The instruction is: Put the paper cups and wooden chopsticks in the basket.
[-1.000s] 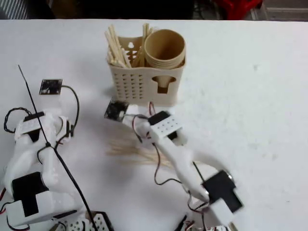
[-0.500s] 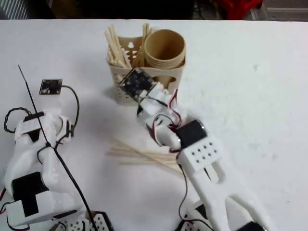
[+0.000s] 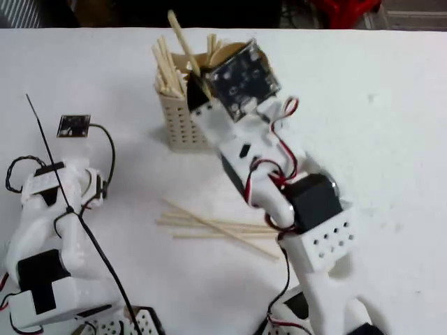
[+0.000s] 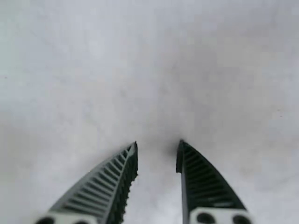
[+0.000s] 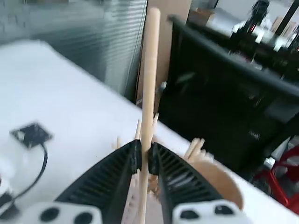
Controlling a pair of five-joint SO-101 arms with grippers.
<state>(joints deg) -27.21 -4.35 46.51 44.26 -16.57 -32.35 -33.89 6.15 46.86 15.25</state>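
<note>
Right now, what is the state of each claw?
Left claw: open, holding nothing.
Right claw: closed on a wooden chopstick.

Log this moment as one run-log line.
right gripper: shut on chopstick, over basket | left gripper: open, over table | loose chopsticks: on table

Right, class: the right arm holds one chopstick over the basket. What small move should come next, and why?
Probably lower it a little, then open. The right end effector is shut on a chopstick held over the basket, so a short descent should seat it before release.
</note>
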